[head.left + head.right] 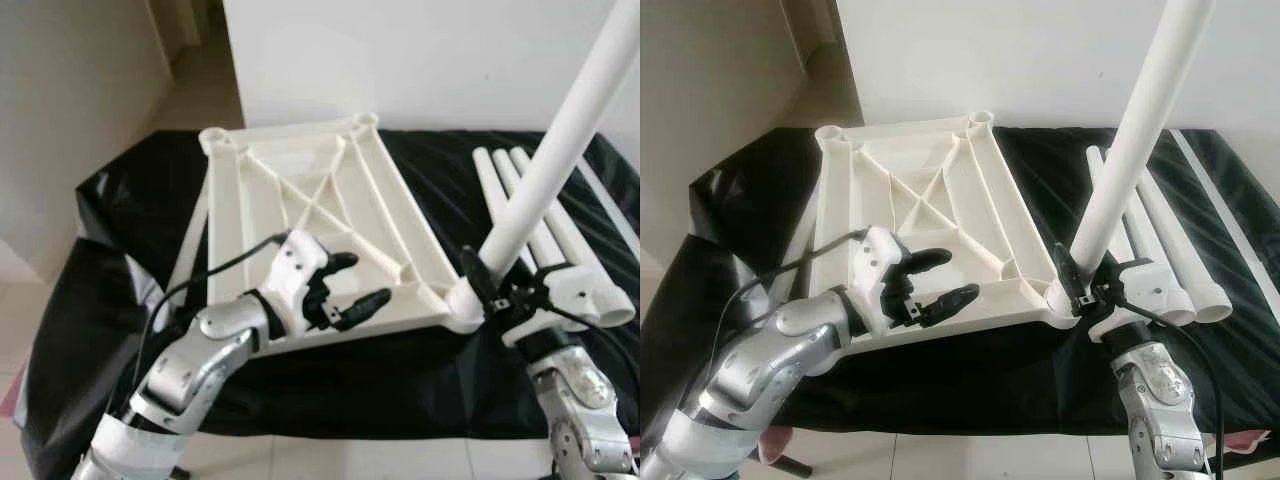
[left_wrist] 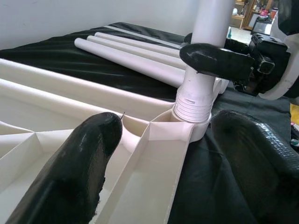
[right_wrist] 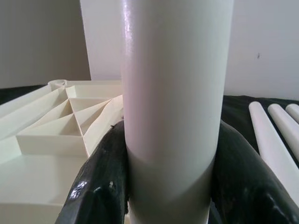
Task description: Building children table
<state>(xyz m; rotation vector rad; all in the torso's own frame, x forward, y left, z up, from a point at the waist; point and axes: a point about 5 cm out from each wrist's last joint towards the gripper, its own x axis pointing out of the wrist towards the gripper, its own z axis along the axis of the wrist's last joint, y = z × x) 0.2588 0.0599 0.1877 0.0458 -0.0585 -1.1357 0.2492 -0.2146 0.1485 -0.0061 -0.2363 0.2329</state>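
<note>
I see the white tabletop (image 1: 930,230) lying upside down, ribs up, on the black-covered surface (image 1: 970,385), w/ its far edge near the back wall and its near edge a bit back from the surface's front edge. Round sockets sit at the corners I can see; the near-left one is hidden behind my left arm.

Right gripper (image 1: 1086,290) is clamped on a white leg (image 1: 1137,135) just above its base, one black finger each side of the tube, tight against it. That leg stands in the tabletop's near-right corner socket, leaning up and to the right, top running out of frame. Left wrist view shows its threaded collar (image 2: 192,105) sitting on the socket rim; can't tell how far it's seated.

Left gripper (image 1: 940,280) hovers over the near part of the tabletop, fingers spread wide, nothing between them, pointing twd the leg's corner. Can't tell if the fingertips touch the ribs.

Three spare legs (image 1: 1160,240) lie side by side on the right half of the surface, running front to back, just beside the standing leg and right gripper, so room there is tight. A thin white strip (image 1: 1230,215) lies along the right edge.

Open black cloth shows along the front edge betw. both arms, and on the left side by the tabletop's left edge.
</note>
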